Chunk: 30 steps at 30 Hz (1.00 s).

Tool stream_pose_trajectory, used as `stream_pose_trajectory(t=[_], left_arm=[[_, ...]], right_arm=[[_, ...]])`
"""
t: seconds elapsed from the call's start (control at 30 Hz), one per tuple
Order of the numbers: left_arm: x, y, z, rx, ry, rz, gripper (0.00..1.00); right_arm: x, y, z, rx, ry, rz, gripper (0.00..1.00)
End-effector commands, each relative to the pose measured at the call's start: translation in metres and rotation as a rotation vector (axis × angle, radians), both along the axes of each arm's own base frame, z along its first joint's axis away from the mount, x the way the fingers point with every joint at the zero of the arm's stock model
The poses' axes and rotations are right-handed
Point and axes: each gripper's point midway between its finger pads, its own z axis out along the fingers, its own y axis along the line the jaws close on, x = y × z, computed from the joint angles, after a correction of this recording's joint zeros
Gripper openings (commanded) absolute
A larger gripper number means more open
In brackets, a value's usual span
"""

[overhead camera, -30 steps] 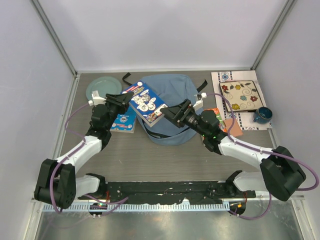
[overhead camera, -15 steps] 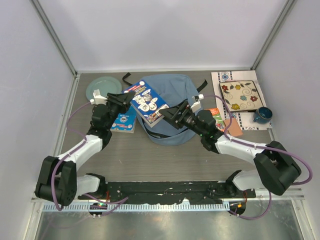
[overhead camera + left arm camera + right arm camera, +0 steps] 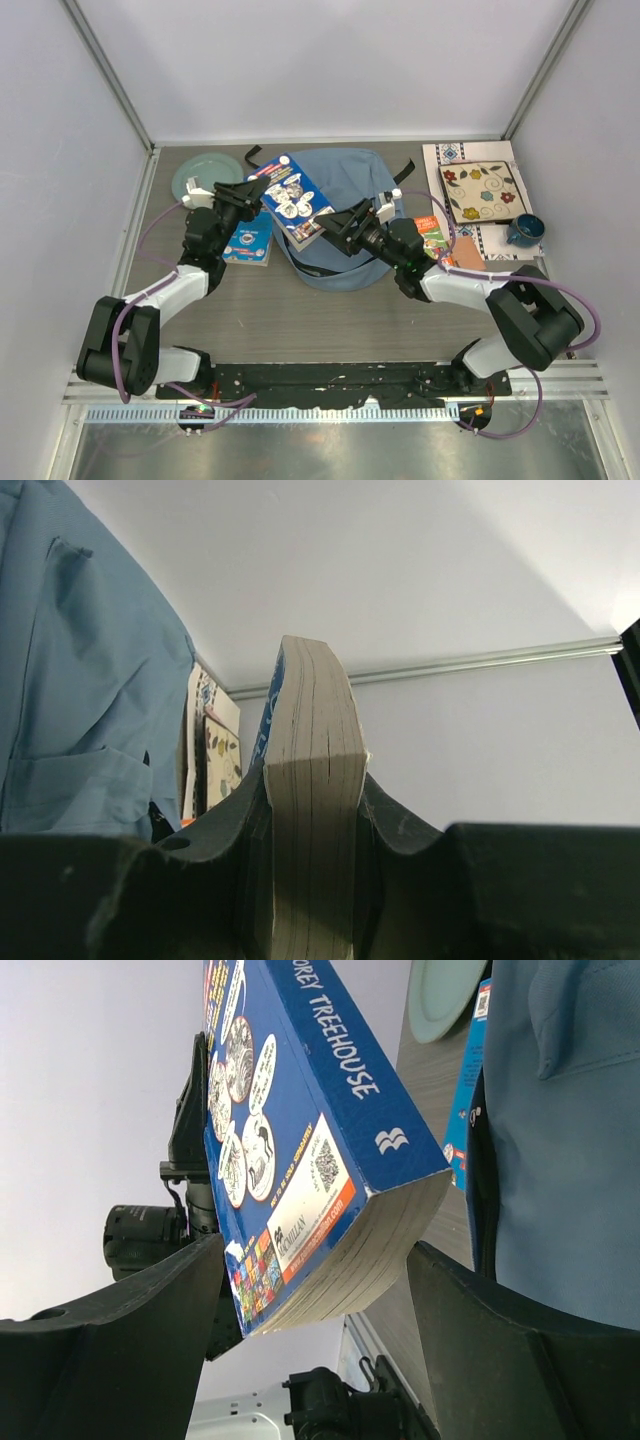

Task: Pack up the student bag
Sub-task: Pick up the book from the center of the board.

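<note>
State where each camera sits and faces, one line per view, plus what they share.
Top external: above and behind the arm bases, looking down; both arms show, left claw holding the book by the student bag.
Left wrist: looks along its fingers, clamped on the book's page edge.
Right wrist: looks past its open right claw at the book's cover.
Shared: all three show book and student bag.

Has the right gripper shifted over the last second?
Yes. The right gripper has slid left, away from the square floral tile, toward the thick blue paperback book over the light-blue fabric backpack.
</note>
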Motion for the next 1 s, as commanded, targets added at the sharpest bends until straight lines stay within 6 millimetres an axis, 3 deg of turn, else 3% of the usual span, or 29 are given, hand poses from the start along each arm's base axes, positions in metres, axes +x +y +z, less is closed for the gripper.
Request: stream_pose_trajectory(t=[0.0,0.07,0.1,0.2,0.33,0.63,0.9,0.97], left_arm=[[-0.013,-0.007,0.061,-0.103,-0.182,-0.052,0.0],[-0.012,-0.007,0.062,-0.095,-0.178,-0.052,0.0],[-0.012,-0.008,0.063,-0.088,-0.181,-0.052,0.0],[-0.012,-0.006,0.062,-0.072,-0.172,-0.041,0.0],[-0.011,-0.007,0.064,-0.077,-0.172,-0.042,0.0],[-0.012,-0.008,0.067,-0.122,-0.175,-0.06,0.0],[-0.013,-0.005,0.068,-0.152,-0.176,-0.049,0.0],[-0.014,-0.006,0.069,-0.151,-0.182,-0.052,0.0]], right_arm=[[0.002,0.003,0.044,0.092,-0.07,-0.009,0.78],[0.003,-0.002,0.037,0.052,-0.056,-0.038,0.78],[0.003,-0.004,0.021,-0.005,-0.027,-0.047,0.79],[0.002,-0.017,0.013,-0.067,-0.019,-0.098,0.8],[0.001,-0.018,0.022,-0.065,-0.048,-0.097,0.81],[0.001,0.011,0.047,0.055,-0.116,0.002,0.81],[0.004,0.012,0.058,0.085,-0.153,-0.02,0.81],[0.004,0.011,0.062,0.09,-0.163,-0.024,0.67]])
